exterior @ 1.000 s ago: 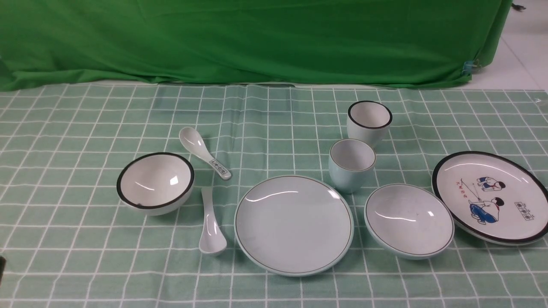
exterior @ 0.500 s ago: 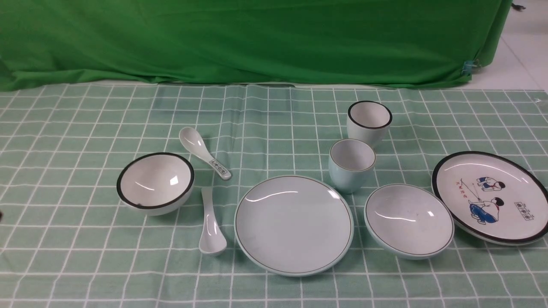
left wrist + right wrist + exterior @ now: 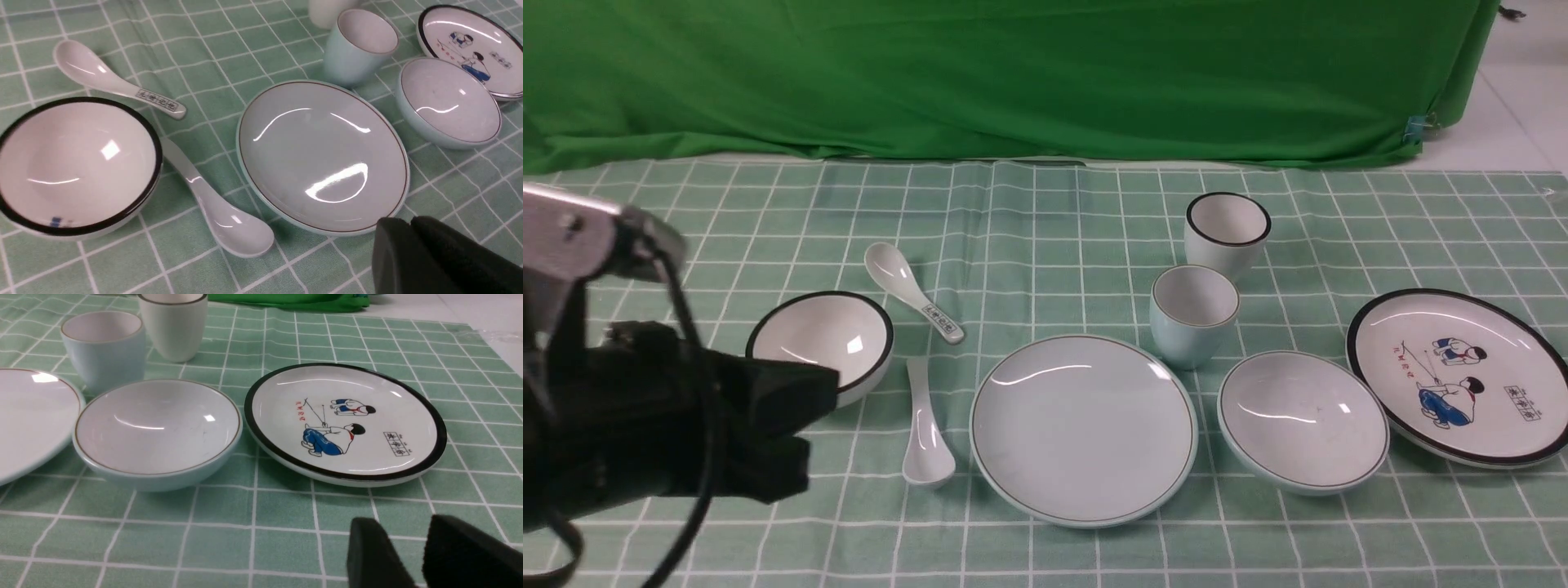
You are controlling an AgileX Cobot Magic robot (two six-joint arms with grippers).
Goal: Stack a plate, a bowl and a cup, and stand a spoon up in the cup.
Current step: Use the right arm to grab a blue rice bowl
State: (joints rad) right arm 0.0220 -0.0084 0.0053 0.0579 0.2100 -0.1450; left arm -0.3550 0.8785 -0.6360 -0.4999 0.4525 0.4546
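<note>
Left fingers [image 3: 392, 253] swung in, near the plain plate [image 3: 1084, 430]

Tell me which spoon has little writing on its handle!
The white spoon farther from the robot, beyond the plain spoon. Its handle end has a small printed strip; the other's handle is all white.

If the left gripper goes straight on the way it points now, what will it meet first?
Probably the plain plate: in the front view, the left gripper seems directed toward it, but height and depth are unclear.
</note>
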